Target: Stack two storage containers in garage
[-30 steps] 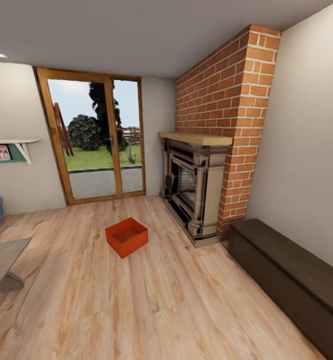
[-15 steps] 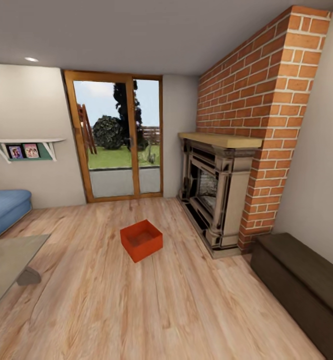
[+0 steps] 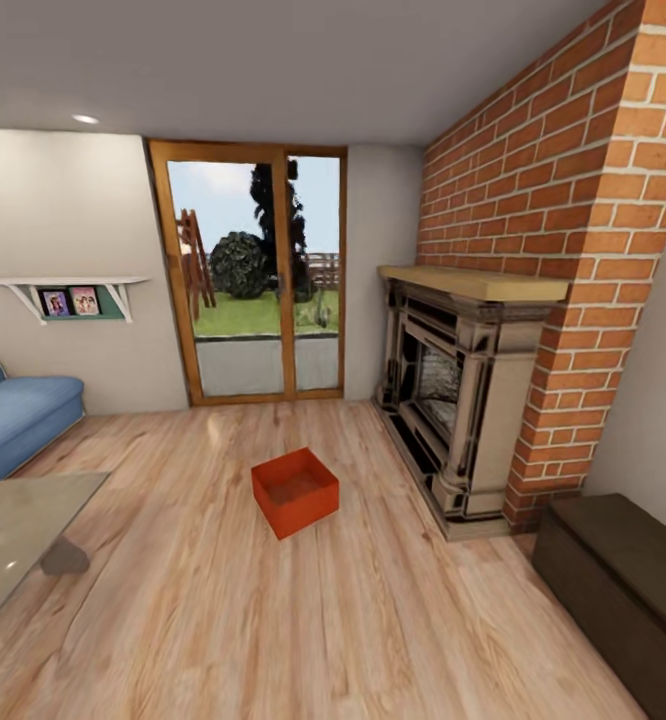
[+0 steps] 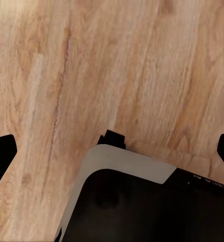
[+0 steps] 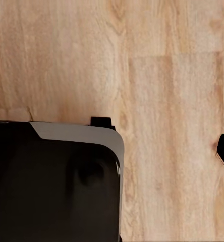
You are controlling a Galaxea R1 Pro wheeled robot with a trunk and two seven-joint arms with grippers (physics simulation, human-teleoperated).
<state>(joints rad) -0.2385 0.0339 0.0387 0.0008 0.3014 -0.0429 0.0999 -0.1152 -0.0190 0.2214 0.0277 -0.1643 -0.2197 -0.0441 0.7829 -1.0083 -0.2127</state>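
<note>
One orange-red storage container [image 3: 295, 492] sat open-topped on the living room's wood plank floor [image 3: 223, 600], between the glass doors [image 3: 258, 275] and the fireplace [image 3: 463, 385], touching neither. Sofa [image 3: 18, 415], glass table [image 3: 13, 530] and dark bench [image 3: 623, 580] were cut off at frame edges. Wrist views: dark finger slivers far out at the edges and my dark base below, so both tools looked open and empty.

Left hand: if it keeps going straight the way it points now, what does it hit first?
Most likely the wood plank floor. The left hand points down at bare planks beside the robot's dark base; depth is unclear.
</note>
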